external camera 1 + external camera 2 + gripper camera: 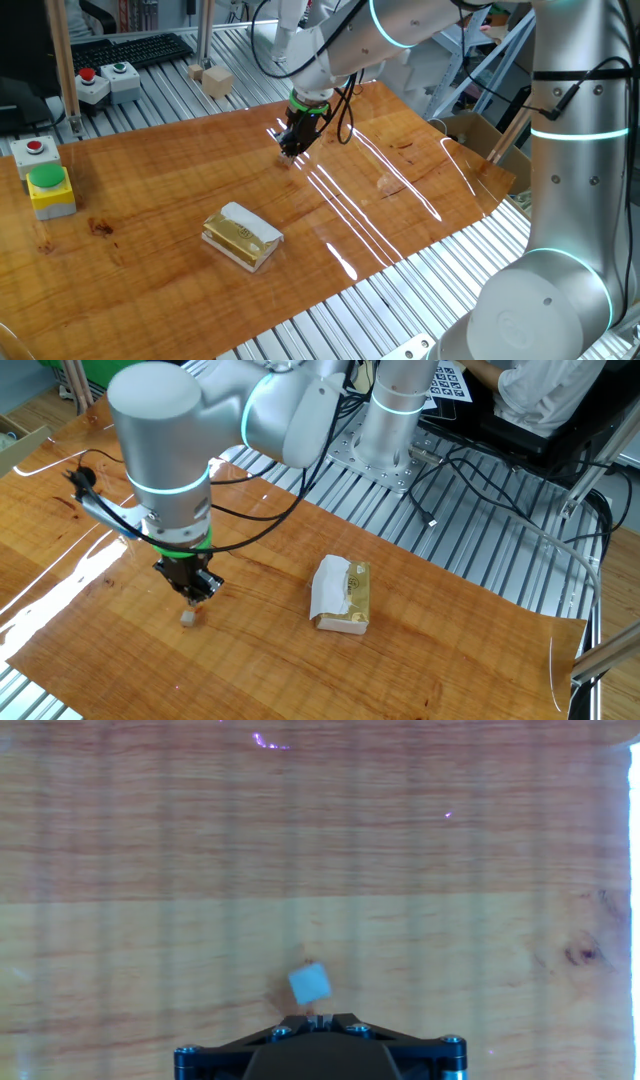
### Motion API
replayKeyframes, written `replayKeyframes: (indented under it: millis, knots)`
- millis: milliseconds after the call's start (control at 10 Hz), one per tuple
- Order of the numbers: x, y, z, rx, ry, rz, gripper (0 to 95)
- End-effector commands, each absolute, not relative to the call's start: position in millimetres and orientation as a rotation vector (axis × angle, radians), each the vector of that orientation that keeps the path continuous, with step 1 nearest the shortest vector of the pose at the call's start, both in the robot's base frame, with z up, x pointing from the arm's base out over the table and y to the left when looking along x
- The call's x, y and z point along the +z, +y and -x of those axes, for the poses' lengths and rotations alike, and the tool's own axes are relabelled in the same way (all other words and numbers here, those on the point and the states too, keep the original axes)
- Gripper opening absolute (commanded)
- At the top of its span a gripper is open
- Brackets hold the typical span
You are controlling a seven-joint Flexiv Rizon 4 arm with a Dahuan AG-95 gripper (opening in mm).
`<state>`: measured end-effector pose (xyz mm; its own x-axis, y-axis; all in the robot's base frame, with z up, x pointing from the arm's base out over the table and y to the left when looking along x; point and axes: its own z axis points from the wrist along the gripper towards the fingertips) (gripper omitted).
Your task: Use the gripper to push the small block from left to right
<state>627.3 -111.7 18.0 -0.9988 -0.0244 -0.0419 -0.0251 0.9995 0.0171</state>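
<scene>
The small block [310, 984] is a tiny pale grey cube on the wooden table, just beyond my fingertips in the hand view. It also shows in the other fixed view [188, 618], just below the gripper. My black gripper [320, 1017] has its fingers closed together with nothing between them, tips low over the table right next to the block. In one fixed view the gripper [292, 150] hangs under the green ring, and the block is a faint speck at its tip. In the other fixed view the gripper [195, 593] stands just above the block.
A yellow-and-white wrapped slab [242, 236] lies on the table toward the front; it also shows in the other fixed view [343, 596]. Button boxes [50, 190] stand at the left edge. Wooden cubes [217, 80] sit on the rails behind. The table's right edge [490, 190] is near the arm base.
</scene>
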Motion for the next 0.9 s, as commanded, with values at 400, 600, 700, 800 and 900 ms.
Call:
replayKeyframes:
  millis: [400, 600, 700, 800, 900]
  knots:
    - [6.6, -128.3, -635.3, 0.023, 3.096, 0.065, 0.0]
    - [7.4, -129.6, -643.7, 0.029, 3.1, 0.048, 0.0]
    - [8.5, -129.2, -647.2, 0.032, 3.103, 0.038, 0.0]
    - [9.0, -128.0, -650.4, 0.038, 3.101, 0.028, 0.0]
    - [8.0, -126.7, -652.2, 0.047, 3.1, 0.024, 0.0]
